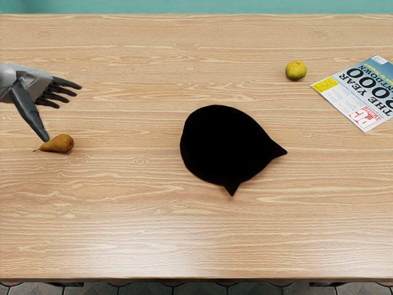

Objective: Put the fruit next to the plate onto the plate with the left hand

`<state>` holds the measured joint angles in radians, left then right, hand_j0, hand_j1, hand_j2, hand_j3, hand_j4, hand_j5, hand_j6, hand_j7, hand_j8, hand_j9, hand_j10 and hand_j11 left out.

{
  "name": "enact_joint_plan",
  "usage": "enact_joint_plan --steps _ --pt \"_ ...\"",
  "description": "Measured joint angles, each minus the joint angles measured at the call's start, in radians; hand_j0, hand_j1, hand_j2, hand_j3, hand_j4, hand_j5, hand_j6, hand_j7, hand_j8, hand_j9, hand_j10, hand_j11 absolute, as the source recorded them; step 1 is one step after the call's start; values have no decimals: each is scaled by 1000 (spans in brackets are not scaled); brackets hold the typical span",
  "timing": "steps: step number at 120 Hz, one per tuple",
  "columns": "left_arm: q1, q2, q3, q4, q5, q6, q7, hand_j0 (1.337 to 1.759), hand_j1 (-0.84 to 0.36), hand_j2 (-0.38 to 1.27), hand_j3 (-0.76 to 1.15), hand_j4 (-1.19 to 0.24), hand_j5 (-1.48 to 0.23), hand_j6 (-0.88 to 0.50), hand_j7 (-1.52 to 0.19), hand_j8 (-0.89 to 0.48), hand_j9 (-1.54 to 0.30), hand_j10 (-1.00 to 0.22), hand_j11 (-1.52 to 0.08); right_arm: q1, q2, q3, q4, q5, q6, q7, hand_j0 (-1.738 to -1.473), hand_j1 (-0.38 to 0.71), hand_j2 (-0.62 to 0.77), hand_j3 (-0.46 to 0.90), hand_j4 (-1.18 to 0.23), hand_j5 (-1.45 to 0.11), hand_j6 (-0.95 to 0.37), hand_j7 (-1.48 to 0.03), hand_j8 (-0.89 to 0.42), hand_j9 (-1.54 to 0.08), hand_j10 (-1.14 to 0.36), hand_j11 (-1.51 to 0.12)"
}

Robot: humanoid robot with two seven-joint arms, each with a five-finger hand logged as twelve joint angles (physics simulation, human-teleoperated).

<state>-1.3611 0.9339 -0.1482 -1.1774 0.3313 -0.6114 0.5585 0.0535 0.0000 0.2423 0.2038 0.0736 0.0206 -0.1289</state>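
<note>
A black plate [224,146] with two pointed tips lies flat at the middle of the wooden table. A brown-yellow pear [58,144] lies on its side at the left, well apart from the plate. My left hand [46,101] hovers just above and behind the pear, fingers spread and pointing right, thumb [29,114] reaching down toward the pear; it holds nothing. A yellow-green round citrus fruit [296,70] sits at the far right, also away from the plate. The right arm does not show.
A magazine [362,92] with a blue and white cover lies at the right edge of the table. The table's front edge [196,279] runs along the bottom of the view.
</note>
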Motion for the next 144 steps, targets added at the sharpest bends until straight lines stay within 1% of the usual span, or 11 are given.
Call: enact_joint_plan --steps 8,18,28,44,53,78,94,103,120,131,144 --pt "0 9 0 -52 96 0 25 1658 349 -1 0 -3 0 -3 0 -3 0 -2 0 0 0 0 0 0 0 0 -1658 -317 -6 0 -27 -35 -26 -35 -26 -35 -27 -35" --pt "4 12 2 -105 190 0 40 1658 349 -1 0 -4 0 -4 0 -4 0 -3 0 -1 0 0 0 0 0 -1 -1658 -317 -6 0 -26 -35 -26 -35 -26 -35 -26 -35" --pt "14 13 3 -137 259 0 47 1658 349 -1 0 -4 -1 -5 0 -5 0 -4 0 -1 0 0 0 0 0 -1 -1658 -317 -6 0 -27 -35 -26 -35 -27 -35 -27 -35" --pt "56 13 4 -206 400 3 51 1658 349 0 0 -5 -1 -6 0 -6 0 -4 0 -1 0 0 -1 0 0 -1 -1658 -316 -6 0 -27 -35 -27 -35 -27 -35 -27 -35" --pt "69 -6 4 -231 471 25 52 1658 349 0 0 -6 -1 -7 0 -7 0 -5 0 -1 0 0 -1 0 -1 -1 -1658 -317 -6 0 -27 -35 -27 -35 -27 -35 -27 -35" --pt "75 -47 3 -251 636 131 52 1658 349 0 0 -6 -1 -7 0 -7 0 -5 0 -1 0 0 -4 0 0 -1 -1658 -317 -6 0 -27 -35 -27 -35 -27 -35 -27 -35" --pt "171 -89 4 -253 730 219 52 1658 349 1 0 -6 -1 -8 -1 -7 0 -5 0 -1 0 0 -6 0 0 -2 -1658 -317 -6 0 -26 -35 -26 -35 -26 -35 -26 -35" --pt "217 -92 4 -254 770 290 52 1658 349 1 0 -6 -1 -8 -1 -8 0 -5 0 -1 0 0 -6 0 0 -2 -1658 -317 -5 0 -26 -34 -26 -34 -26 -34 -26 -34" --pt "251 -94 4 -261 841 418 52 1658 349 2 0 -7 -1 -9 -1 -8 0 -6 0 -1 0 0 -7 0 0 -2 -1658 -317 -6 0 -27 -35 -27 -35 -27 -35 -27 -35" --pt "255 -96 4 -265 867 460 52 1658 349 2 0 -7 -1 -9 -1 -8 0 -6 0 -1 0 0 -7 0 -1 -2 -1658 -317 -6 0 -26 -35 -26 -35 -26 -35 -26 -35" --pt "293 -117 4 -267 884 502 52 1658 349 2 0 -7 -1 -9 -1 -8 0 -6 0 -1 0 0 -7 0 -1 -2 -1658 -317 -6 0 -27 -35 -27 -35 -27 -35 -27 -35"
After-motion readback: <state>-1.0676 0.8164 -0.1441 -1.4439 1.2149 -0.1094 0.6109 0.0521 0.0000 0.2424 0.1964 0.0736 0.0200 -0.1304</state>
